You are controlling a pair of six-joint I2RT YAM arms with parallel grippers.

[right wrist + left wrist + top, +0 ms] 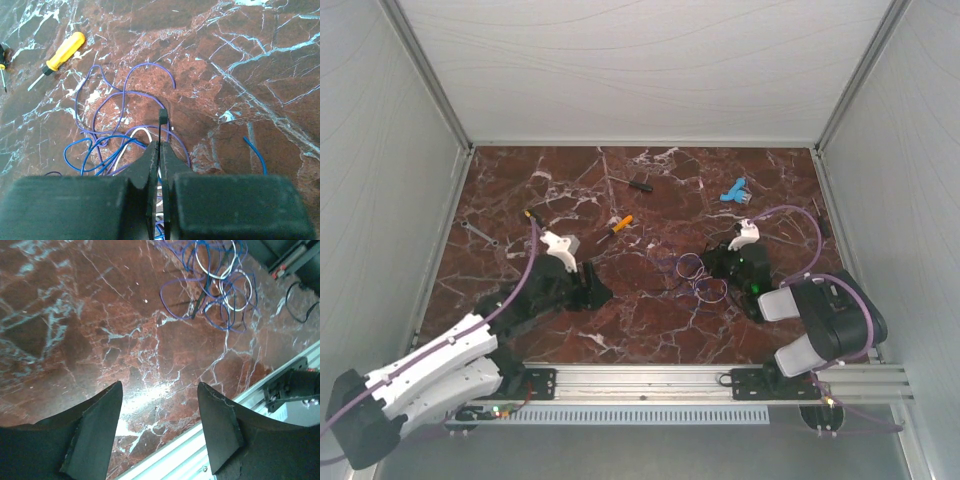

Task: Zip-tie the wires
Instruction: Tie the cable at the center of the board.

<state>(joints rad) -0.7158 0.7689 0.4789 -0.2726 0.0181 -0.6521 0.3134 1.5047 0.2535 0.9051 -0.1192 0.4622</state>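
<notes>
The wires (698, 275) lie as a loose tangle of thin purple, blue and white loops on the marble table, right of centre. My right gripper (722, 268) is low over them, shut on a thin black zip tie (162, 116) whose square head sticks out past the fingertips. In the right wrist view the wires (100, 145) spread under and to the left of the right gripper (160, 146). My left gripper (595, 290) stands open over bare marble near the front rail, nothing between its fingers (100, 425). Its view shows the wires (220, 290) far off, with the zip tie (199, 300) lying across them.
A yellow-handled screwdriver (620, 223) and a black-handled one (638, 184) lie behind the wires. A blue plastic piece (734, 190) sits at the back right, a small wrench (478, 233) at the left. The aluminium rail (640, 380) runs along the near edge.
</notes>
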